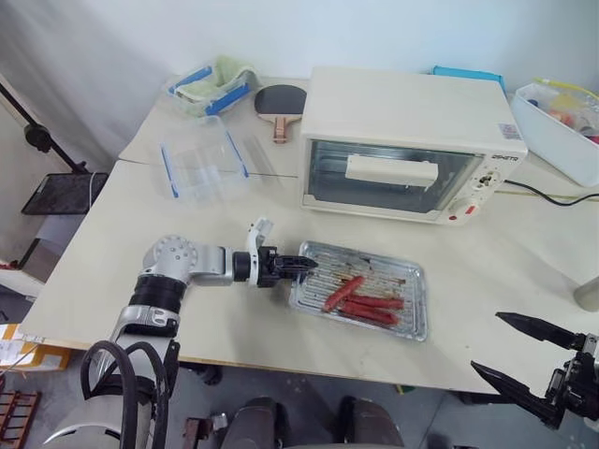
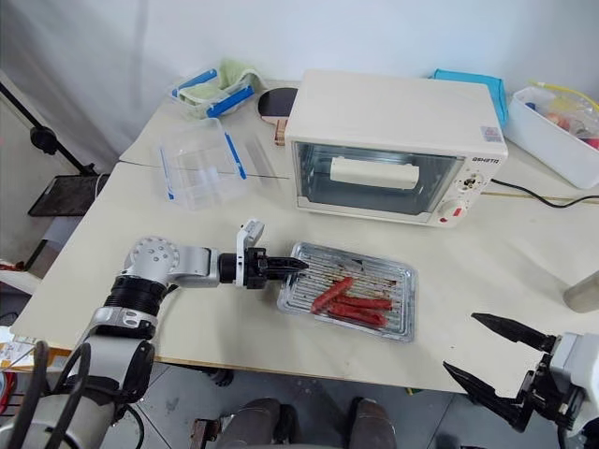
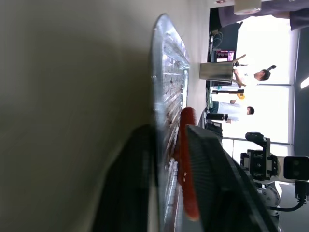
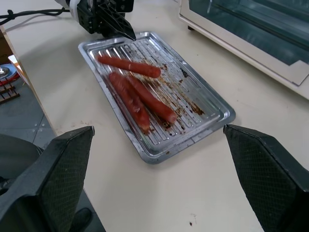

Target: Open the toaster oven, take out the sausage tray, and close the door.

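On the cream table [image 1: 112, 271], at the left, left arm stretched level toward the right, left gripper [image 1: 301, 266] at the near-left rim of the sausage tray [image 1: 407, 290], fingers narrowly apart with the rim between them. Tray flat on the table just in front of the toaster oven [image 1: 402, 112], red sausages [image 1: 360, 301] inside. Door [image 1: 388, 178] closed, bar handle across the glass. At the far right, low near the table edge, right gripper [image 1: 510, 351] with fingers spread wide, holding nothing.

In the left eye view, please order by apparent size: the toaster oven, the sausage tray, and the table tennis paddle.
1. toaster oven
2. sausage tray
3. table tennis paddle, though it lies farthest from the camera.
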You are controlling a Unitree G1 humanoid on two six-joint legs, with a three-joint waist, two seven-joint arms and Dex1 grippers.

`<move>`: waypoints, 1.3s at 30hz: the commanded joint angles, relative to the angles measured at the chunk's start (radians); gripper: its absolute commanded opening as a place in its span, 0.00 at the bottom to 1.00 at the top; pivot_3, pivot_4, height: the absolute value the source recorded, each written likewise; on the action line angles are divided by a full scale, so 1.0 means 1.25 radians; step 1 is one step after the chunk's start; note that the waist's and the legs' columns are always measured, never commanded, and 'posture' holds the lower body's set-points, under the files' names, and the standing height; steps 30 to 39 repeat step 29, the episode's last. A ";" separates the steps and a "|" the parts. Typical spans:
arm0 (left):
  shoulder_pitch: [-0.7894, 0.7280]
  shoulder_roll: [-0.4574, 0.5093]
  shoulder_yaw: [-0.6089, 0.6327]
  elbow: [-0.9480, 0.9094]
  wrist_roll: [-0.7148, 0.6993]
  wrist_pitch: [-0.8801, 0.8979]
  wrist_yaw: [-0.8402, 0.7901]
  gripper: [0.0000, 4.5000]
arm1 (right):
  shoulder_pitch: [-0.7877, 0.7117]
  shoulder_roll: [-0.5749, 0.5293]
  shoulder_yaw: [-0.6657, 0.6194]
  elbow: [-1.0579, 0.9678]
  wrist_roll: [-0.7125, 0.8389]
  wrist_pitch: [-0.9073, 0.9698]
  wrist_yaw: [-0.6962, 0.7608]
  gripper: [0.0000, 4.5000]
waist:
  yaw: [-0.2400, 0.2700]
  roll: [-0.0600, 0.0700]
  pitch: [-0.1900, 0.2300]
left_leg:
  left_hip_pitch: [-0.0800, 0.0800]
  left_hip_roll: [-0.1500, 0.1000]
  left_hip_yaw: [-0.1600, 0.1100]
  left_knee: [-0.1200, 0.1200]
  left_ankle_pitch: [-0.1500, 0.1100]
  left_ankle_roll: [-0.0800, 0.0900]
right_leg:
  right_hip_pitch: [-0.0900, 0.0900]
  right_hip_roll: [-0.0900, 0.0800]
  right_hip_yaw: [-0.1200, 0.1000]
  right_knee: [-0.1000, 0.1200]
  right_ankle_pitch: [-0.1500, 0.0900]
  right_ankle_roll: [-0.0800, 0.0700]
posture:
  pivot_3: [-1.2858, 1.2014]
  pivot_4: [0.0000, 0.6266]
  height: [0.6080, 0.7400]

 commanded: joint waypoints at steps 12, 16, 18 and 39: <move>0.222 0.300 0.040 -0.369 0.144 -0.106 -0.304 0.99 | -0.160 -0.063 0.070 0.104 -0.012 0.001 0.010 1.00 | -0.036 -0.001 0.001 | 0.005 0.004 0.003 -0.004 0.002 -0.001 | 0.000 0.003 0.002 0.001 -0.001 -0.003 | 0.52 0.24 1.00; 0.388 0.406 0.063 -0.501 0.338 -0.526 -0.475 0.99 | -0.214 -0.092 0.088 0.141 -0.007 0.008 0.035 1.00 | -0.041 -0.001 0.001 | 0.005 0.005 0.004 -0.005 -0.001 -0.006 | -0.003 -0.001 0.004 0.000 -0.002 -0.004 | 0.52 0.24 1.00; 0.449 0.415 0.099 -0.510 0.394 -0.696 -0.539 0.99 | -0.248 -0.110 0.095 0.158 0.002 0.018 0.041 1.00 | -0.042 -0.001 0.001 | 0.004 0.004 0.005 -0.007 -0.001 -0.007 | -0.005 -0.006 0.004 -0.001 -0.003 -0.005 | 0.52 0.24 1.00; 0.492 0.383 0.134 -0.448 0.476 -1.004 -0.692 0.99 | -0.314 -0.157 0.119 0.166 0.024 0.061 0.104 1.00 | -0.020 -0.001 0.001 | -0.005 0.002 0.006 -0.005 0.002 0.003 | -0.013 -0.004 -0.001 0.006 -0.002 -0.004 | 0.52 0.24 1.00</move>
